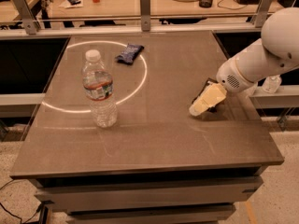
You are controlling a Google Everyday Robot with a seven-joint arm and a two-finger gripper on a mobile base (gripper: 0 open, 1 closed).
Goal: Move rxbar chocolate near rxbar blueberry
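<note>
At the tabletop's [154, 139] 3 o'clock, the hand [198, 107] is lowered over the rxbar chocolate [207, 83], apparently to grasp it. I cannot tell if it grips. The rxbar blueberry [130, 53] lies at 11 o'clock.

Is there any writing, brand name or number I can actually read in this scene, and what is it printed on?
Nothing here can be read.
On the water bottle label: print present, too blurred to read.
On the rxbar blueberry, far side of the table: light print, too small to read.
On the rxbar chocolate: mostly hidden under the gripper near the table's right edge; no lettering shows.
</note>
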